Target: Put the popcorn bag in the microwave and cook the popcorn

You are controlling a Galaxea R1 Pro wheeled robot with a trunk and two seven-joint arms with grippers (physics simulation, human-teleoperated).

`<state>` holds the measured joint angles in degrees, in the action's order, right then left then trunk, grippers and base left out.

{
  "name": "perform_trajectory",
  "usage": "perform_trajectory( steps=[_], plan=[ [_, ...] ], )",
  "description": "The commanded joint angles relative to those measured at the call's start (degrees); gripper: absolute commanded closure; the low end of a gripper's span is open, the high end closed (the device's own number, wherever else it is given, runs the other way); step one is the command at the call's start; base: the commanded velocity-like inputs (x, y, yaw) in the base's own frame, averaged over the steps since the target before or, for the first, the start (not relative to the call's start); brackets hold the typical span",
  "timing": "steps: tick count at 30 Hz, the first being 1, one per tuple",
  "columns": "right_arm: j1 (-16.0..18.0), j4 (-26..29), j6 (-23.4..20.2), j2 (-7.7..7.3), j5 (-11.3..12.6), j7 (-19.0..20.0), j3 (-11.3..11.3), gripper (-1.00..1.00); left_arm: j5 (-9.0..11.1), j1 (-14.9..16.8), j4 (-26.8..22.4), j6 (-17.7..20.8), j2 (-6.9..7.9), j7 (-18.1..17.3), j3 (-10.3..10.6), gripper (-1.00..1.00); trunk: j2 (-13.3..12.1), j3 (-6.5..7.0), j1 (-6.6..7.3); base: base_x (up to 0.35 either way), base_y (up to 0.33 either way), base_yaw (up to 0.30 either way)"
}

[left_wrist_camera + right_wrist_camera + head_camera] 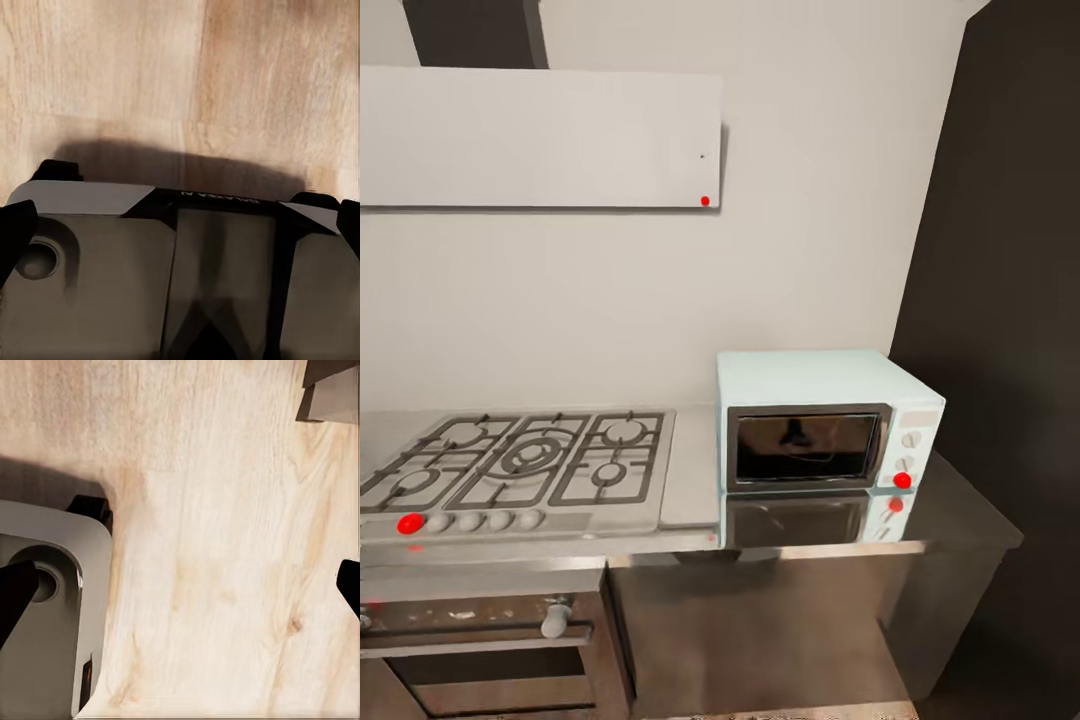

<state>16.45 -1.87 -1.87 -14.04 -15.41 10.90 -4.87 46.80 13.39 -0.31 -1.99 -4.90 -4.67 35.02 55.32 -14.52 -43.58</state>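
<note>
The pale mint-blue microwave stands on the shiny grey countertop against the wall, right of the hob. Its dark glass door is closed and a red light glows at the lower corner of its control panel. The popcorn bag and the popcorn are out of view. My left gripper is open, its black fingertips spread wide over the robot's grey base with nothing between them. My right gripper is open too, hanging over the wooden floor, empty.
A gas hob with a row of knobs fills the counter's left part, above an oven. An extractor hood hangs on the wall. A dark tall panel closes the right side. Pale wooden floor lies beneath both arms.
</note>
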Motion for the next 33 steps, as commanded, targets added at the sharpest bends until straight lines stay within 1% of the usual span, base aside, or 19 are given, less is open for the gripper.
perform_trajectory(
  steps=[1, 3, 16, 22, 24, 26, 30, 33],
  plan=[
    [0.07, -0.06, -0.08, -0.01, -0.50, 0.17, -0.49, -1.00, 0.76, 0.06, 0.14, -0.21, 0.00, -0.22, 0.45, -1.00, 0.06, -0.07, 0.02, -0.129, -0.187, 0.000],
    [0.07, -0.06, -0.09, 0.05, -0.58, 0.23, -0.45, -1.00, 1.17, 0.06, 0.14, -0.21, 0.24, -0.25, 0.31, -1.00, 0.06, -0.07, 0.02, 0.071, -0.263, 0.000],
    [0.06, -0.06, -0.15, 0.06, -0.59, 0.37, -0.41, -1.00, 1.21, 0.06, 0.14, -0.30, 0.24, -0.25, 0.31, -1.00, 0.06, -0.07, 0.02, 0.124, -0.270, 0.000],
    [0.04, -0.06, -0.13, 0.06, -0.68, 0.54, -0.40, -1.00, 1.28, 0.06, 0.14, -0.34, 0.29, -0.25, 0.30, -1.00, 0.06, -0.07, 0.02, 0.021, -0.043, 0.000],
    [0.06, -0.06, -0.08, 0.07, -0.99, 0.74, -0.40, -1.00, 1.33, 0.06, 0.14, -0.33, 0.21, -0.20, 0.21, -1.00, 0.06, -0.07, 0.02, -0.134, -0.002, 0.000],
    [0.07, -0.06, -0.07, 0.14, -1.81, 0.87, -0.40, -1.00, 1.41, 0.06, 0.14, -0.31, 0.18, -0.17, 0.06, -1.00, 0.06, -0.07, 0.02, -0.249, -0.001, 0.000],
    [0.07, -0.06, -0.06, 1.80, -3.03, 0.95, -0.47, -1.00, 1.45, 0.06, 0.14, -0.30, 0.16, -0.16, -0.03, -1.00, 0.06, -0.07, 0.02, -0.290, -0.027, 0.000],
    [0.07, -0.06, -0.06, 2.11, -3.19, 0.96, -0.49, -1.00, 1.41, 0.06, 0.14, -0.30, 0.16, -0.16, -0.04, -1.00, 0.06, -0.07, 0.02, -0.303, -0.087, 0.000]
  ],
)
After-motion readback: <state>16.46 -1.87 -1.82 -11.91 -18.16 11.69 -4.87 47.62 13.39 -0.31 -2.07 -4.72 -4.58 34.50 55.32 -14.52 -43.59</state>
